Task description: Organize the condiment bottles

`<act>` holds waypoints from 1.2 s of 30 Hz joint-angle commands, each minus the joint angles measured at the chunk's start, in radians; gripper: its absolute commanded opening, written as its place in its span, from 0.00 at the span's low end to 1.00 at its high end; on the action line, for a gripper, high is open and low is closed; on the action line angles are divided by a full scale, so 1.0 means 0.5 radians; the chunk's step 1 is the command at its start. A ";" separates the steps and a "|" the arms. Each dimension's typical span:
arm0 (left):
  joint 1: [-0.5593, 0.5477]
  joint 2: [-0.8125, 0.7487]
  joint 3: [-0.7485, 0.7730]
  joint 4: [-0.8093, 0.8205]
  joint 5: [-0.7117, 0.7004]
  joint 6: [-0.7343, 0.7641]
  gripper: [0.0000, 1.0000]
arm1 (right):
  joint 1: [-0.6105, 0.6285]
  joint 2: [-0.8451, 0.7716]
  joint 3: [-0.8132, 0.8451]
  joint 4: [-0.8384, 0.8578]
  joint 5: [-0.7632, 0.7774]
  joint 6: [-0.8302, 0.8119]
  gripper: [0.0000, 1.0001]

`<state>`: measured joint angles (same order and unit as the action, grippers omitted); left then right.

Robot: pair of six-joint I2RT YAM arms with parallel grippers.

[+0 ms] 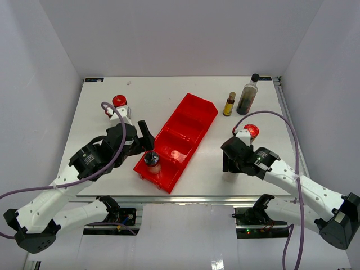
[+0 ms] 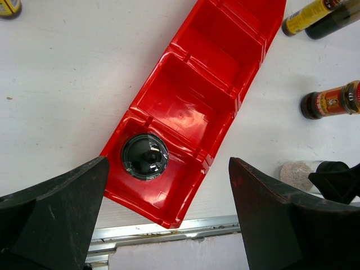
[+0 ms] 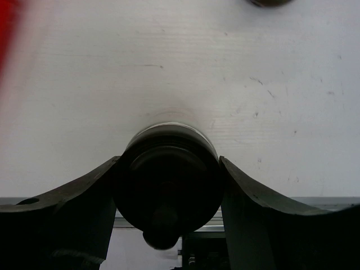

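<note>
Since left gripper (image 2: 169,166) hangs wide open over red bin (image 1: 194,115)'s near compartment, w/ black-lid jar (image 2: 145,156) standing inside, little risk there. Right of bin, right gripper (image 3: 169,160) fingers press both sides of second black-lid jar (image 3: 169,183). Round sides: an off-centre pinch may twist it out on lift, dropping it off table (image 1: 140,95) edge.
</note>
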<state>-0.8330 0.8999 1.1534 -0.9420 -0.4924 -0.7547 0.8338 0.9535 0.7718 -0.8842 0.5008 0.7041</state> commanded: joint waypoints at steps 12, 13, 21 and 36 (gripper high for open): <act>1.090 0.420 0.307 0.173 0.847 0.454 0.98 | 0.541 0.495 0.831 0.612 -0.488 -0.797 0.08; 1.139 0.443 0.330 0.162 0.888 0.464 0.98 | 0.577 0.528 0.841 0.666 -0.495 -0.818 0.08; 1.468 0.461 0.234 0.213 1.210 0.489 0.98 | 0.719 0.753 0.897 0.960 -0.508 -0.906 0.08; 1.663 0.526 0.264 0.209 1.134 0.589 0.98 | 0.759 0.929 0.855 1.229 -0.570 -0.934 0.08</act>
<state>-0.0055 1.1728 1.2701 -0.8526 0.1016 -0.4876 1.2019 1.4088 1.1561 -0.3766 0.2214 0.2523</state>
